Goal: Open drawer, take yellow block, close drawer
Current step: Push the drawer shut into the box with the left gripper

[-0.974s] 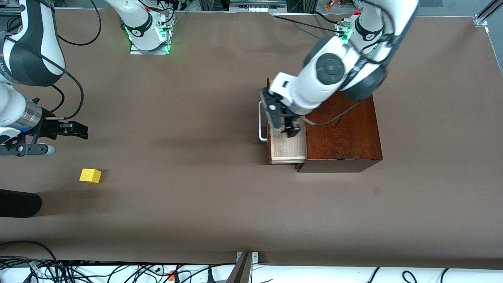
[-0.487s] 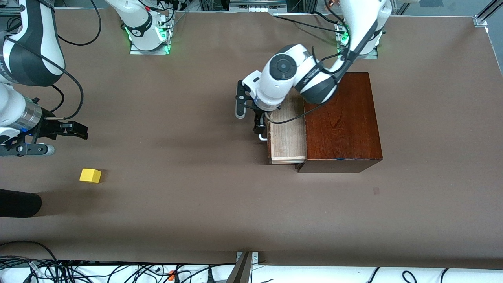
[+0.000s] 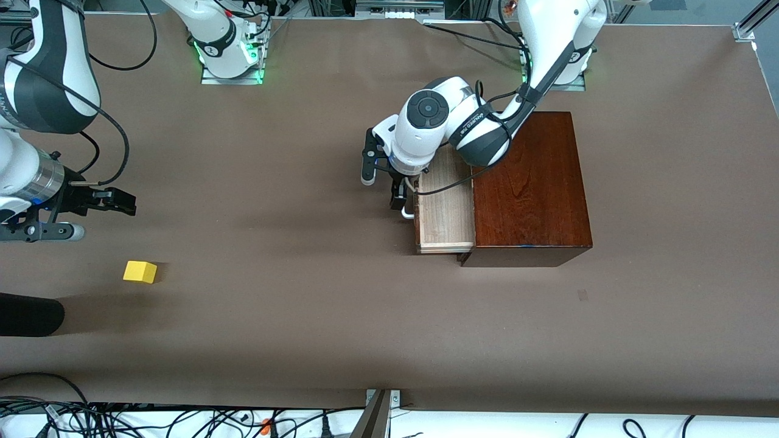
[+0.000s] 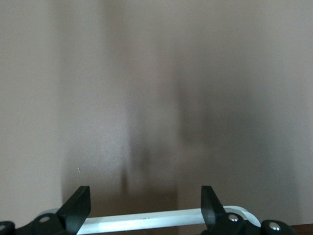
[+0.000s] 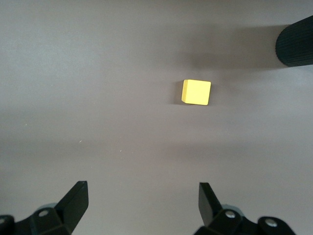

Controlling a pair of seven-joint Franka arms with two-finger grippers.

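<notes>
The drawer [image 3: 447, 213] stands pulled out of the dark mahogany box [image 3: 529, 188], and its pale tray shows empty. My left gripper [image 3: 397, 198] is open at the drawer's front. In the left wrist view its fingers [image 4: 78, 208] stand on either side of the white handle [image 4: 146, 221] without closing on it. The handle's end also shows in the front view [image 3: 404, 213]. The yellow block [image 3: 140, 271] lies on the table near the right arm's end. My right gripper [image 3: 125, 204] is open and empty above the table, and the block [image 5: 196, 92] shows ahead of its open fingers [image 5: 73, 200].
A black rounded object [image 3: 30, 314] lies at the table's edge at the right arm's end, nearer to the front camera than the block, and also shows in the right wrist view [image 5: 296, 41]. Brown table surface [image 3: 274, 243] stretches between block and box.
My left gripper moved from over the drawer's tray to its front, around the handle. The drawer, the block and the right arm have not moved.
</notes>
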